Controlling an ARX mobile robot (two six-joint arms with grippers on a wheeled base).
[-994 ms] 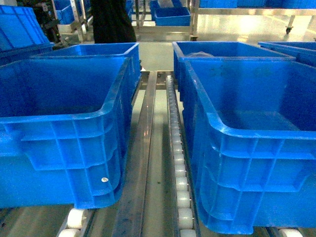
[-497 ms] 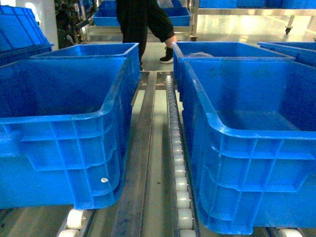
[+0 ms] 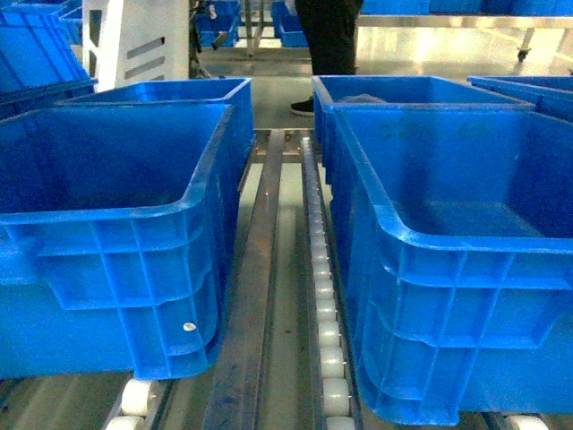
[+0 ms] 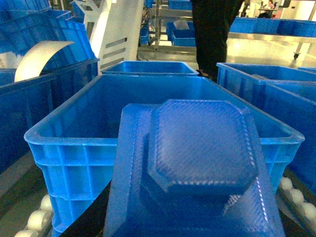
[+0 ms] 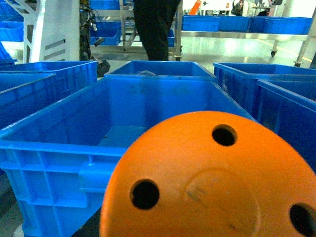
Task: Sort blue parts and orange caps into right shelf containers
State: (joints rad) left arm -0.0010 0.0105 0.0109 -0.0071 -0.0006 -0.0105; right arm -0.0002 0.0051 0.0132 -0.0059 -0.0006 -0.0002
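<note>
Item: orange cap (image 5: 207, 177), a large rounded orange piece with three dark holes, filling the near lower part of the right wrist view, close to the lens, in front of a blue crate.

Item: blue part (image 4: 197, 168), a textured blue moulded piece with an octagonal raised centre, filling the near lower part of the left wrist view, in front of another crate.

Item: right near crate (image 3: 457, 251), ribbed walls, thick rim. Right far crate (image 3: 403, 90) just behind it.

Item: left near crate (image 3: 116, 242); left far crate (image 3: 170, 90) behind.

Item: roller rail (image 3: 324, 296), white rollers running near to far between the two rows.

Item: person (image 3: 329, 36), dark trousers, standing beyond the far crates.

Hands: the left holds the blue part and the right the orange cap; arm pose cannot be told.
</note>
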